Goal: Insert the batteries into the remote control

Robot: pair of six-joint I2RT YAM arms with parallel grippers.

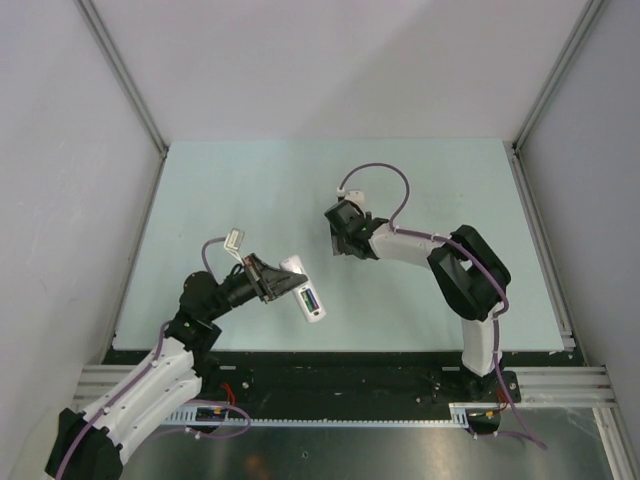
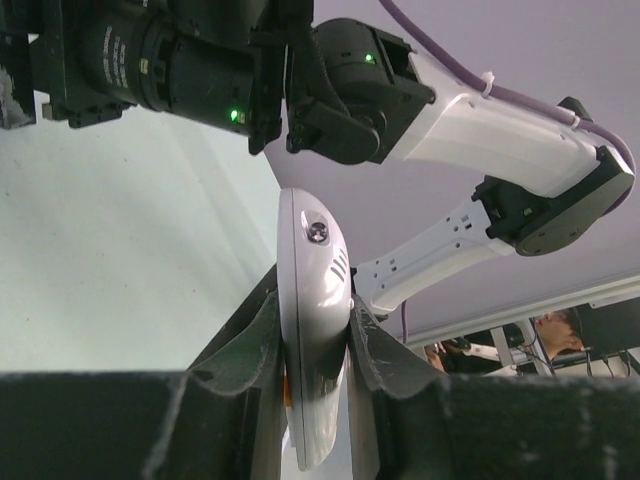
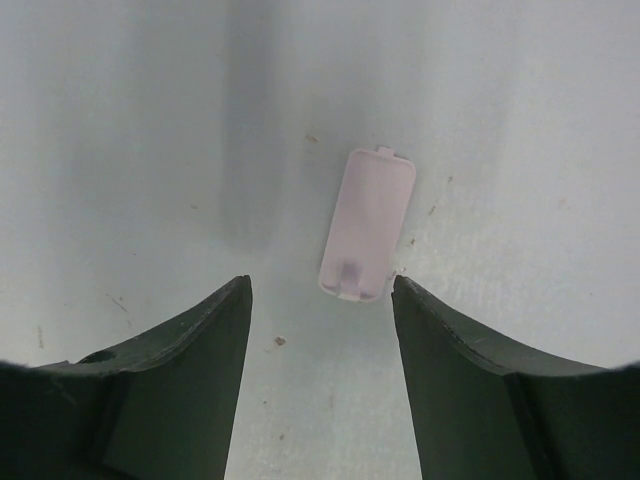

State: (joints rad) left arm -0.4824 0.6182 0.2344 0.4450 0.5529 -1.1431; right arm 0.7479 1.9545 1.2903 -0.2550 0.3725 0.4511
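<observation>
My left gripper [image 1: 283,281] is shut on the remote control [image 1: 304,288], a white oblong handset held off the table. In the left wrist view the remote control [image 2: 312,300] stands edge-on, pinched between both pads at my left gripper [image 2: 312,292]. In its open back recess the batteries [image 1: 311,299] show only as a small green and dark patch. My right gripper [image 1: 345,238] hovers open over a pale oblong compartment lid [image 3: 367,225]. The lid lies flat on the table just ahead of my right gripper [image 3: 320,282], nearer its right finger and untouched.
The pale green table [image 1: 250,180] is walled in on three sides by grey panels with metal rails. The right arm [image 2: 480,130] crosses the left wrist view just beyond the remote. A white cable connector [image 1: 233,240] sticks up behind the left wrist.
</observation>
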